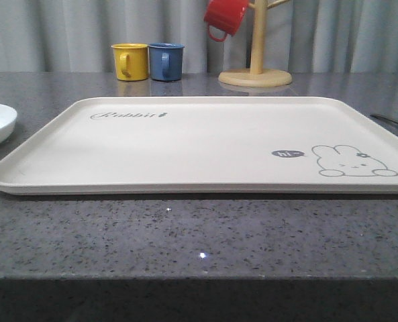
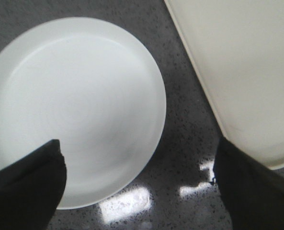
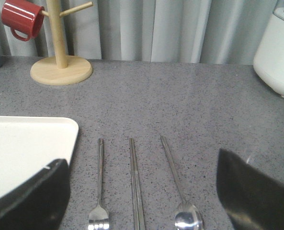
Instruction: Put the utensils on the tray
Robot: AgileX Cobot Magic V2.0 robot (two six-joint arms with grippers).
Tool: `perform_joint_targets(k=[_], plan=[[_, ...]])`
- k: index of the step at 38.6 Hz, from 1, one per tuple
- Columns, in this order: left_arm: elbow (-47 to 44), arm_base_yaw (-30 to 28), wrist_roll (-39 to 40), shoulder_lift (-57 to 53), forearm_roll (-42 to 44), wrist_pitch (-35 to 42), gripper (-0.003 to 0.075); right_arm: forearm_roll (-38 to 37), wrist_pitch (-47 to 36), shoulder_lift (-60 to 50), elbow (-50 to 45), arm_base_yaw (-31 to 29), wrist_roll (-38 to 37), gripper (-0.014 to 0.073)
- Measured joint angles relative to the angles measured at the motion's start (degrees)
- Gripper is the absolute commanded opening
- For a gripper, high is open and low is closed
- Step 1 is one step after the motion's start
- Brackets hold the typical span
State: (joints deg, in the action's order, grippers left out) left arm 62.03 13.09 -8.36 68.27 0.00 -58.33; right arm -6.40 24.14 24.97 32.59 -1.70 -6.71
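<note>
Utensils lie on the grey speckled counter (image 1: 185, 235), none of them on the tray (image 1: 185, 144). At the far left, the round white plate (image 2: 74, 105) rests on the counter just beside the tray's left edge, a narrow strip of stone between them. The left gripper (image 2: 139, 191) hovers over that gap with its jaws spread wide, one dark finger above the plate's rim, the other above the tray's near corner, holding nothing. The cream tray fills the middle of the counter, with "Rabbit" script at its far left and the grey rabbit drawing (image 1: 353, 162) with its "hi" bubble at its near right. Behind it stand a yellow mug (image 1: 131, 62) and a blue mug (image 1: 166, 62) side by side, then a wooden mug tree (image 1: 256, 67) with a red mug (image 1: 224, 17) hanging from it. Right of the tray, the fork (image 3: 99, 191), the chopsticks (image 3: 135, 187) and the spoon (image 3: 180, 191) lie parallel, apart from each other. The right gripper (image 3: 142, 196) hangs open above them, empty. A white appliance (image 3: 276, 52) stands at the far right.
</note>
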Motion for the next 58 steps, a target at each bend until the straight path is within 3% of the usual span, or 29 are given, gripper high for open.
perform_joint_targets(k=[7,16,33,36,45,58], plan=[[5.9,0.0,-1.5,10.3,0.0,-8.7,0.0521,0.0,0.0,0.0,0.0,0.0,0.0,0.0643],[7.3,0.0,-2.5,18.1,0.0,-9.2,0.0353,-0.1,0.0,0.0,0.0,0.0,0.0,0.0643],[7.4,0.0,-2.6,22.8,0.0,-7.5,0.0321,-0.1,0.0,0.0,0.0,0.0,0.0,0.0643],[7.4,0.0,-2.6,23.0,0.0,-7.5,0.0265,-0.1,0.0,0.0,0.0,0.0,0.0,0.0643],[7.4,0.0,-2.6,23.1,0.0,-7.5,-0.0017,-0.1,0.0,0.0,0.0,0.0,0.0,0.0643],[11.1,0.8,-2.0,22.5,2.8,-8.2,-0.0017,-0.1,0.1,0.0,0.0,0.0,0.0,0.0643]])
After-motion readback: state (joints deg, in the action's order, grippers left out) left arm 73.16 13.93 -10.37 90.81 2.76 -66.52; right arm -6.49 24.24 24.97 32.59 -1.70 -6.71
